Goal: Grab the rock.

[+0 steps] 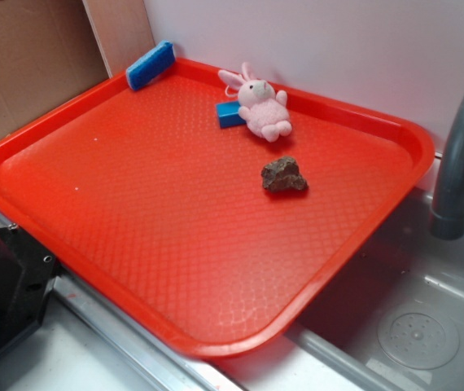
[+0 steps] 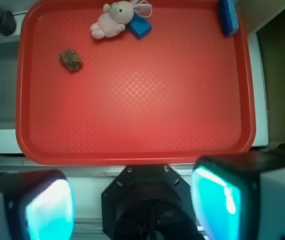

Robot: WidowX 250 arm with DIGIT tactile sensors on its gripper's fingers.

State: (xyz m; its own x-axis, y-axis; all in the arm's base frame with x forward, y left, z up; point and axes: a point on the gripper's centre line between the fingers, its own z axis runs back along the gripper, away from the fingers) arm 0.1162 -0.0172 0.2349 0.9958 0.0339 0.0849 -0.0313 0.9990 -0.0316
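Jaws standing wide apart, holding nothing: gripper point(image 2: 132, 200) sitting at near edge of wrist view, glowing teal pads point(image 2: 50, 210) left and right, black robot base between. Hanging off the tray point(image 2: 132, 130), over its near rim and the metal ledge, well apart from everything on it.

Rock point(image 2: 70, 60) lying alone on bare tray surface, far-left part in wrist view; dark brown, lumpy, touching nothing. In ext. view, showing as rock point(image 1: 284, 175) toward tray's right side, near the sink edge.

Pink plush bunny point(image 2: 113, 19) lying near rock but apart from it, close to far rim, leaning on a small blue block point(image 2: 140, 26). Blue sponge point(image 2: 228, 17) resting on far-right corner rim, tilted.

Grey faucet point(image 1: 460, 155) arching over sink point(image 1: 427, 326) at right in ext. view.
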